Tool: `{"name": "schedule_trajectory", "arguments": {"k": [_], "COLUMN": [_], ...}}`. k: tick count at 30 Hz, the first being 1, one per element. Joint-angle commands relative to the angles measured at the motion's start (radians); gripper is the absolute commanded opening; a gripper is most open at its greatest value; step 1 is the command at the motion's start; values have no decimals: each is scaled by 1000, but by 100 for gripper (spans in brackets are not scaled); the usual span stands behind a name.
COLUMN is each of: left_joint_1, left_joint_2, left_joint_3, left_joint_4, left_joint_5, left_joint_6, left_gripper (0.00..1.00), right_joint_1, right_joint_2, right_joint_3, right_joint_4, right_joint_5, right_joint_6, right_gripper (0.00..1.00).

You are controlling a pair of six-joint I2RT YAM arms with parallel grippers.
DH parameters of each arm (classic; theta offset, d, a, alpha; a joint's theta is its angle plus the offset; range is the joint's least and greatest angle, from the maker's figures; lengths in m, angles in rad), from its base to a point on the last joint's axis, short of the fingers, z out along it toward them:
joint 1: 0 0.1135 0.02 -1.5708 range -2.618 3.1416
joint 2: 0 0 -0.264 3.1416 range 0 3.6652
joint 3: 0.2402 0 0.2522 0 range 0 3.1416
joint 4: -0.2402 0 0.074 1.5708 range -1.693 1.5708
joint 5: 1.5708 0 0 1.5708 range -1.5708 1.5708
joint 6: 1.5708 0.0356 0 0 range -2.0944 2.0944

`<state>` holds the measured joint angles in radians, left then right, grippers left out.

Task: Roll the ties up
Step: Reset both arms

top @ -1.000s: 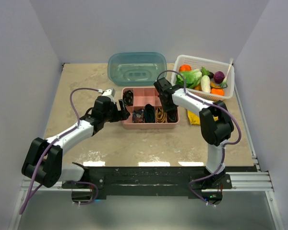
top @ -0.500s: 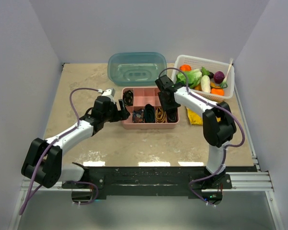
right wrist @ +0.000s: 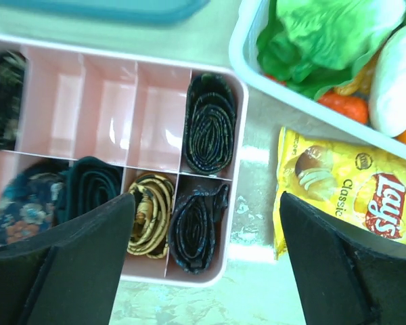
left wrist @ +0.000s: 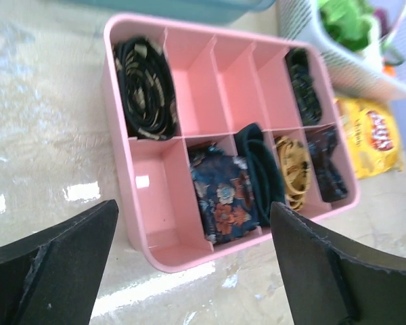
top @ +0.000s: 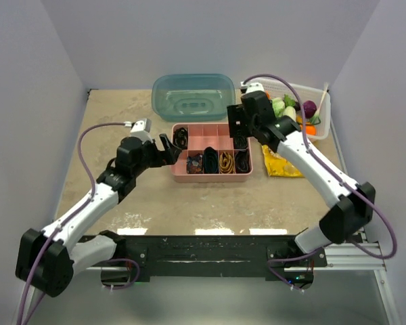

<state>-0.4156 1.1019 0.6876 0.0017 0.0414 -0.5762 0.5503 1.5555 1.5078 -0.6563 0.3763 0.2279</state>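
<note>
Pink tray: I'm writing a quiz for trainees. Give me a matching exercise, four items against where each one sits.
Items:
1 floral tie
2 gold tie
3 black-and-tan tie
4 chip bag

Places:
a far row, leftmost slot of the tray
b near row, second from right
c on the table, right of the tray
d near row, second from left

Pairs: 1-d; 2-b; 3-a; 4-c

A yellow chip bag [top: 284, 164] lies beside a white vegetable basket [top: 327, 108].
</note>
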Motion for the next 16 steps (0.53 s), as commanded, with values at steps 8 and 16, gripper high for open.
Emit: {"name": "schedule_trajectory", "arguments": {"k": [8,16], "left_joint_1": [-2,-2], "left_joint_2": [-310,-387], "left_joint_3": [-36,-86], "left_joint_4": [74,119], "left_joint_5": [-158,-251], "left_joint_6": [-10,22], "left_gripper": [100,100], "right_joint_1": [0,2], "right_joint_2": [-424,-583], "right_joint_3": [-293,-491], "right_joint_4": [431,687], "right_joint_5": [-77,-129], "right_joint_6": [-33,-71], "right_gripper": [99,99]}}
